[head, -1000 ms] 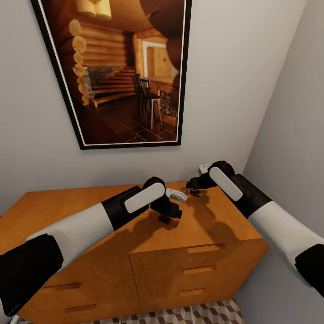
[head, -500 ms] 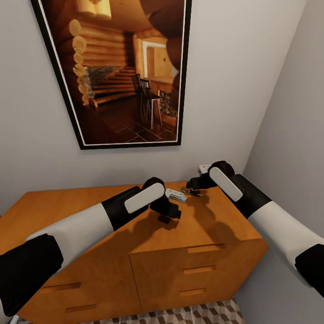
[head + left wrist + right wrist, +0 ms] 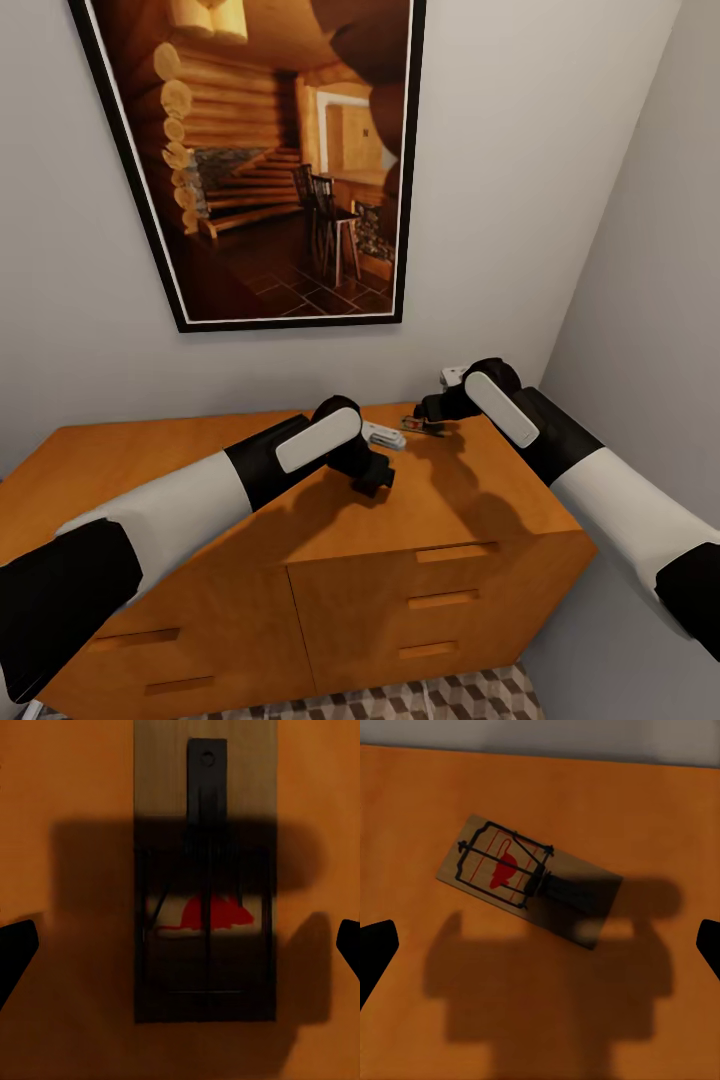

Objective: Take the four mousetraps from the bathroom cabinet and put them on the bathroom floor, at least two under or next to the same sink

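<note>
Partly shadowed mousetrap [image 3: 204, 881] (red mouse print) between left gripper [image 3: 180, 945] fingertips.

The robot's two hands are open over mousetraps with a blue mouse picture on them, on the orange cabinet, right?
Not quite: the mouse picture is red, not blue. Both wrist views show it, on the mousetrap under the open left gripper and the one under the open right gripper. They do lie on the cabinet.

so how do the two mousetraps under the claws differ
The mousetrap under the left claw lies square between the fingertips and mostly in shadow; the mousetrap under the right claw lies skewed, only one end shadowed. Both rest flat on the cabinet top, each with a red mouse print.
</note>
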### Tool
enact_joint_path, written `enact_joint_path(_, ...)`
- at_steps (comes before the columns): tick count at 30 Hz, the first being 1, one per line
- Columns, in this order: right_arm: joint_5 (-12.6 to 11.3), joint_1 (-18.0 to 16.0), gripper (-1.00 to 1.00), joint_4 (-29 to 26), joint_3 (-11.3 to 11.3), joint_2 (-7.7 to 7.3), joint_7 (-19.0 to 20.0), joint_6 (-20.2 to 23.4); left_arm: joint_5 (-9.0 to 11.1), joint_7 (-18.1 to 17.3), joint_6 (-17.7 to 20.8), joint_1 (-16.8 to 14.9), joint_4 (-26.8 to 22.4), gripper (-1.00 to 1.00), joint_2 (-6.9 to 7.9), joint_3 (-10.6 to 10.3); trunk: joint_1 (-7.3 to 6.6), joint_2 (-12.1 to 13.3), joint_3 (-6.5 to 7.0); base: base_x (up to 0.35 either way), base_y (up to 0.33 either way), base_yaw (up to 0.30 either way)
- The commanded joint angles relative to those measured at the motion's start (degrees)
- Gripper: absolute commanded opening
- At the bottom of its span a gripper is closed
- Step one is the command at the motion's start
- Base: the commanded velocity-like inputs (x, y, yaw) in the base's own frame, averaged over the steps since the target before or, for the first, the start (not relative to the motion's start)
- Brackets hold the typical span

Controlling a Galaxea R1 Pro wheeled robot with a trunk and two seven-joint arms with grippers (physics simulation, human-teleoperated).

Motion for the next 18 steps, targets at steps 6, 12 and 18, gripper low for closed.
enact_joint_path(6, -0.59, -0.07, 1.00, -0.14, 0.20, -0.06, -0.60, 0.01, 0.53, -1.69, -0.30, -0.08, 0.56, 1.00, -0.04, -1.95, 0.00, -0.04, -0.07, 0.000, 0.000, 0.000)
enact_joint_path(12, -0.59, -0.06, 1.00, -0.17, 0.20, -0.06, -0.61, 0.01, 0.47, -4.92, -1.81, -0.08, 1.39, 1.00, -0.06, -5.02, 0.00, -0.04, -0.07, 0.000, 0.000, 0.000)
enact_joint_path(18, -0.59, -0.04, 1.00, -0.15, 0.20, -0.06, -0.62, 0.01, -0.40, -7.42, -3.79, -0.08, 1.97, 1.00, -0.14, -7.33, 0.00, -0.04, -0.07, 0.000, 0.000, 0.000)
